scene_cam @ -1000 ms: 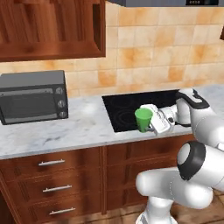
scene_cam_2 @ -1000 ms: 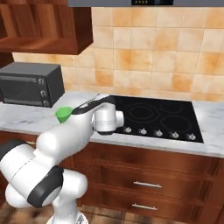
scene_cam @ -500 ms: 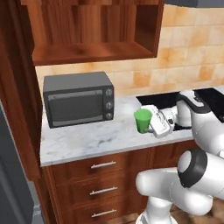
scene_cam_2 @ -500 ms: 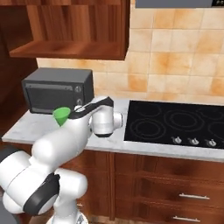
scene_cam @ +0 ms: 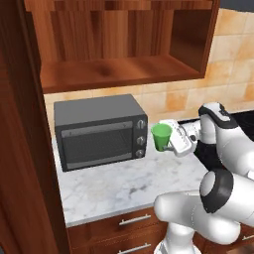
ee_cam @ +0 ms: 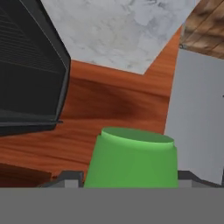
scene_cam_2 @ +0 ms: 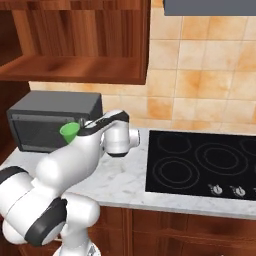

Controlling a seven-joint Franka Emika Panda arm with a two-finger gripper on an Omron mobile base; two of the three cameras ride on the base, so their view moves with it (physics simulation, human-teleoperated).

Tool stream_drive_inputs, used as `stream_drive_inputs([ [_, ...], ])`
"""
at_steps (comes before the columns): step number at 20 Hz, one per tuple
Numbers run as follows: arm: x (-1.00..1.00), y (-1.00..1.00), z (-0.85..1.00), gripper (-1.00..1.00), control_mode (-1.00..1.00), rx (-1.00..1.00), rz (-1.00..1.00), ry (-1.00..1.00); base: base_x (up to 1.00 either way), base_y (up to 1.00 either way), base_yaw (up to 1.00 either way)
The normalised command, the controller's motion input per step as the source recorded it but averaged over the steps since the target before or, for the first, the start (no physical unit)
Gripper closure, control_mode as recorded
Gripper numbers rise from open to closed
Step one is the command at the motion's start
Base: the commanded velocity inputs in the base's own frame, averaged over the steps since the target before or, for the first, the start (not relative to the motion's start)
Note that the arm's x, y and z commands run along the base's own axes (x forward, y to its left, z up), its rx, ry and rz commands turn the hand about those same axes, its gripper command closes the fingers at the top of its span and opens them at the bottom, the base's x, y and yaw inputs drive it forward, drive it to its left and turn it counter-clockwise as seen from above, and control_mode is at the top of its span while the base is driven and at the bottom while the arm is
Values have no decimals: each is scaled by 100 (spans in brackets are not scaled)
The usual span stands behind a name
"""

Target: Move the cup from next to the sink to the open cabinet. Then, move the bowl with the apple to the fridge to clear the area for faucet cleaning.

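While the arm reaches left, end effector (scene_cam: 167, 143) level, pinching the cup (scene_cam: 161, 137), beside the microwave (scene_cam: 99, 130).

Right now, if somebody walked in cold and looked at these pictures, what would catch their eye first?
Probably the bright green cup, held up off the marble counter in the gripper of the white arm, just right of the dark toaster oven. Next would be the open cabinet directly above that oven, a reddish-brown doorless shelf. In the right base view, the black cooktop sits on the counter to the right.
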Motion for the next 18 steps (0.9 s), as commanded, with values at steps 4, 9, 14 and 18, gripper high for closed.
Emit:
stream_drive_inputs([
  [4,-18,0,24,100,-100,1,-11,-6,17,6,-6],
  [9,-54,1,91,100,-100,5,-36,-21,0,0,0],
  [14,-29,0,98,100,-100,25,-55,-6,0,0,0],
  [18,-31,0,98,100,-100,33,-63,1,0,0,0],
])
